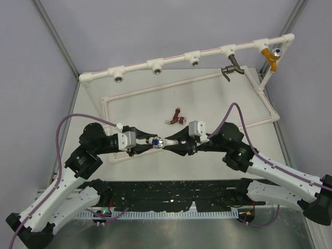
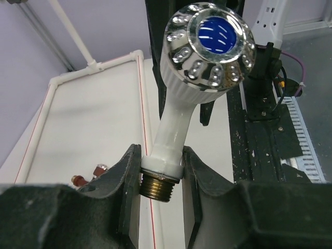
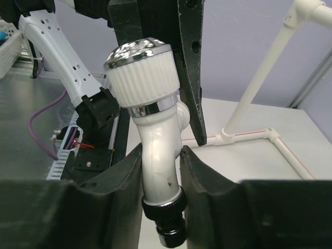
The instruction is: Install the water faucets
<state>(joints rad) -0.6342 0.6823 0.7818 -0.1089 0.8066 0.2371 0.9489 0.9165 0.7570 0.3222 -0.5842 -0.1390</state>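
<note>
The left end effector is clamping the white faucet just above its brass thread, and the right end effector is gripping its spout end, on the arms' side of the white pipe frame. If either one is releasing late or pulling unevenly, the faucet risks twisting or dropping. The reddish-brown faucet is lying on the desk, closer to the frame.

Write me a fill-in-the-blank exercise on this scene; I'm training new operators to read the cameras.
1. The left gripper and right gripper are both shut on the white faucet, whose knob has a ___ centre.
2. The brown faucet lies on the ___, in neither gripper.
3. On the pipe, ___ sockets have no faucet.
Missing words: blue; table; three.
</note>
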